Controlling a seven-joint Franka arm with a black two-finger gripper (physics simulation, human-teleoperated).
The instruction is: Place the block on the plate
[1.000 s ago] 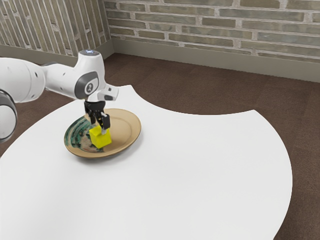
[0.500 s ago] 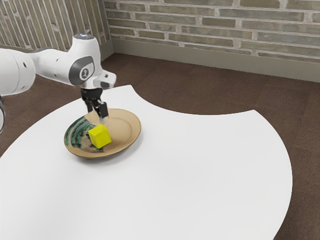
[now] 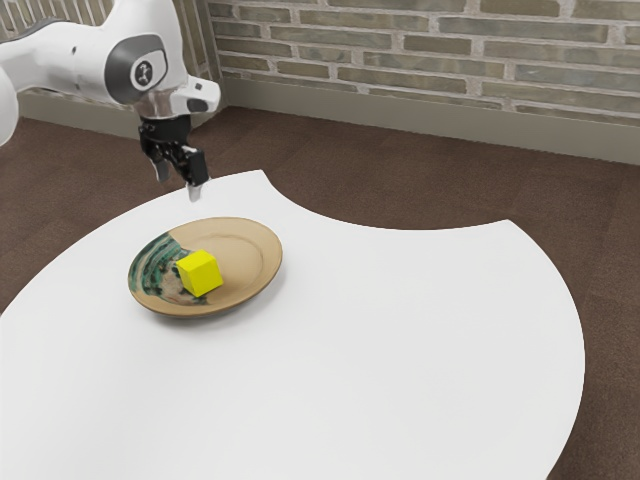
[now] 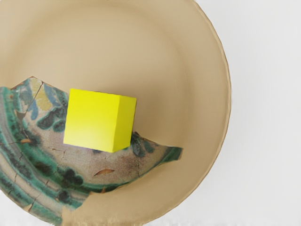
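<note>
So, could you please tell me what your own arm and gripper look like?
My arm has smooth, rounded white casings, with a dark grey rounded panel near the wrist that bears a small pale round marking. A white piece with a dark spot juts out above the gripper, which is black and angular, with two slim fingers ending in pale tips.
</note>
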